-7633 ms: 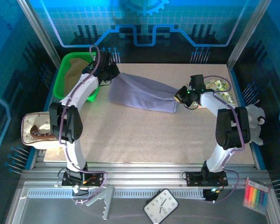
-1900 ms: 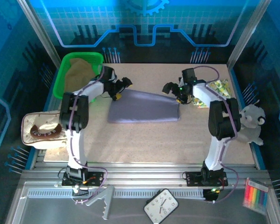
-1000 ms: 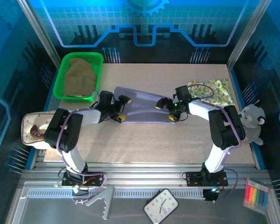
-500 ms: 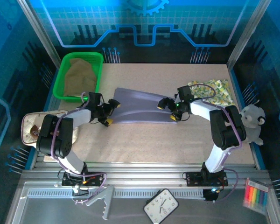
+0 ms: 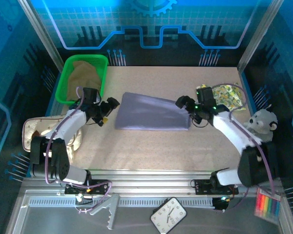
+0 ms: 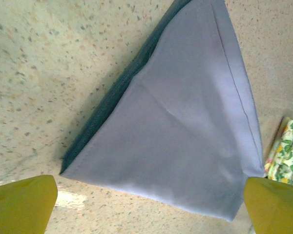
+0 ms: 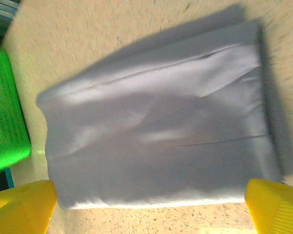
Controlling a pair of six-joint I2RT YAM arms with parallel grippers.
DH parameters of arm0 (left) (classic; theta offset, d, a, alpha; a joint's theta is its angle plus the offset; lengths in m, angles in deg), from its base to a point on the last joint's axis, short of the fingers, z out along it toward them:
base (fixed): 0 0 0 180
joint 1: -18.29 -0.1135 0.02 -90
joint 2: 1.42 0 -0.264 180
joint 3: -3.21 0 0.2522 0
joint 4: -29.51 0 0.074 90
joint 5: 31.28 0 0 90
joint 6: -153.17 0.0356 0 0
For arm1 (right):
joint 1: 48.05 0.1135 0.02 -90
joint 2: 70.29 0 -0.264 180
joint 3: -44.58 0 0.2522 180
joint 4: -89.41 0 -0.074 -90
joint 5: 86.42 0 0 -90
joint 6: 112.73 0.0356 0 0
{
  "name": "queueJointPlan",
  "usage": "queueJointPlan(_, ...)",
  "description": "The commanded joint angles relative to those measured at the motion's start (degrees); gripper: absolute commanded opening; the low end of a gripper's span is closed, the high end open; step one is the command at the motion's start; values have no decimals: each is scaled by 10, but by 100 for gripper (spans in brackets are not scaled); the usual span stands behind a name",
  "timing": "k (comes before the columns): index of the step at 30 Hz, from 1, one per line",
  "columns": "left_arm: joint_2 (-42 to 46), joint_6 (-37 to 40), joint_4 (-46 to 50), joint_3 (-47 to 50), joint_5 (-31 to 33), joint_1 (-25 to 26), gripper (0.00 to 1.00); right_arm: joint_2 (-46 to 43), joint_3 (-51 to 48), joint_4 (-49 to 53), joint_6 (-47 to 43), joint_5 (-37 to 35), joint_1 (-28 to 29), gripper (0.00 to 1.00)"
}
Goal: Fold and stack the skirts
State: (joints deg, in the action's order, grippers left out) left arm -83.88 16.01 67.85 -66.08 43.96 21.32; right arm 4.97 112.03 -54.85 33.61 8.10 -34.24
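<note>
Tabletop (image 5: 151, 148) centre: lavender skirt (image 5: 151, 113), folded to a flat band. Just beside its ends sit left tool (image 5: 106, 110) and right tool (image 5: 186, 108), both wide, empty. Judgement: pinch matching corners, carry one end evenly over the other. Beyond: floral skirt (image 5: 228, 94) far right, olive skirt (image 5: 85, 75) in bin (image 5: 62, 84).
</note>
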Motion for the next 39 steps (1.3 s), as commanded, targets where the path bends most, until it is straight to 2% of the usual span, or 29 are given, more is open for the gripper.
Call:
queueJointPlan(1,1,47,78,-19,27,-7,99,-61,-77,42,38,-52,-21,100)
queueJointPlan(5,-13,52,74,-26,11,-6,99,-108,-147,33,49,39,-53,100)
queueJointPlan(8,-35,52,72,-32,7,-6,99,-110,-187,1,71,111,-58,100)
queueJointPlan(11,-56,52,67,-33,-4,-6,99,-96,-210,-45,107,153,-58,97)
queueJointPlan(17,-64,40,64,-38,-22,10,99,-51,-221,-115,176,147,-41,94)
queueJointPlan(20,-59,35,68,-61,-14,44,99,-36,-220,-131,200,115,-26,93)
queueJointPlan(25,-105,21,41,-115,-50,111,97,4,-224,-204,222,95,-17,90)
queueJointPlan(27,-136,24,41,-144,-51,140,89,18,-219,-216,222,87,-12,89)
queueJointPlan(28,-154,24,44,-159,-52,155,81,26,-217,-217,224,82,-10,86)
queueJointPlan(33,-231,11,40,-210,-73,205,29,56,-220,-251,237,70,0,78)
queueJointPlan(36,-272,11,39,-238,-97,229,10,69,-220,-269,240,58,3,70)
queueJointPlan(39,-305,13,41,-259,-114,251,2,80,-220,-291,243,49,4,65)
